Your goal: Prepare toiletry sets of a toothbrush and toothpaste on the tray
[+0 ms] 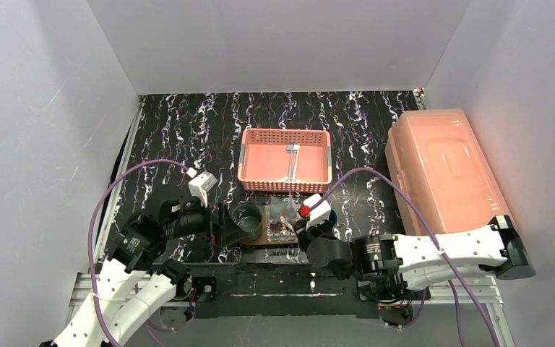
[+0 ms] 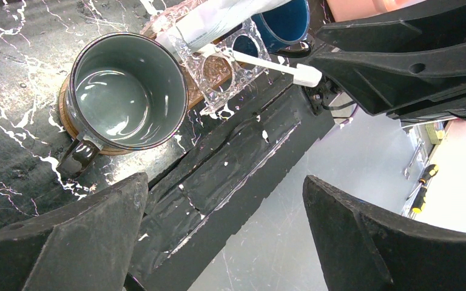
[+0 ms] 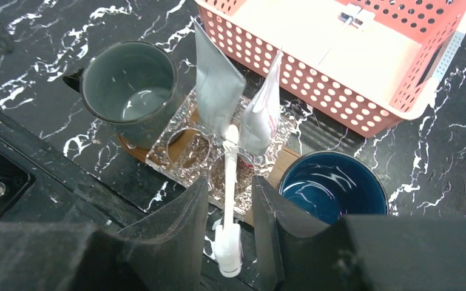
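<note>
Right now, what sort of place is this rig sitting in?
Probably a lab test cell, not a bathroom: plain white walls box in a marbled black table, a metal rail runs along its near edge, and screwdrivers lie beyond it.

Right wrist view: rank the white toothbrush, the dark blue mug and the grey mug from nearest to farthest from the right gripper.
1. The white toothbrush, between the fingers.
2. The dark blue round mug, just to the right.
3. The grey round mug, farther off at upper left.
</note>
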You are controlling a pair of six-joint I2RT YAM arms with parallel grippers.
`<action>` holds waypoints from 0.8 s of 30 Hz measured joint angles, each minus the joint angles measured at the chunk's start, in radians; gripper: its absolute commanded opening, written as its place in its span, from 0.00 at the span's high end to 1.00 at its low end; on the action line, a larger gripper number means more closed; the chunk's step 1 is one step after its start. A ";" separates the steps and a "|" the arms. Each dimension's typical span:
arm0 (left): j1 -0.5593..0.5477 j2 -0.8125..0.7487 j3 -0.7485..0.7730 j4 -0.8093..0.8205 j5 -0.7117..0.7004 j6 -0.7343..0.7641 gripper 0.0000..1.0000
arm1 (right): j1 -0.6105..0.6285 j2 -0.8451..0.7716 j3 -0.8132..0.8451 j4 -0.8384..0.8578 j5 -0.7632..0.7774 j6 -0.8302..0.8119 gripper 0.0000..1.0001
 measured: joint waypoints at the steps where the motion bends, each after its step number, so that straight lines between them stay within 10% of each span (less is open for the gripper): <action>1: 0.000 0.000 0.000 0.000 0.000 0.000 0.01 | 0.000 0.000 0.007 -0.003 -0.003 -0.002 0.59; 24: 0.000 -0.016 -0.011 0.011 0.002 0.000 0.01 | -0.193 0.184 0.467 -0.188 -0.086 -0.145 0.52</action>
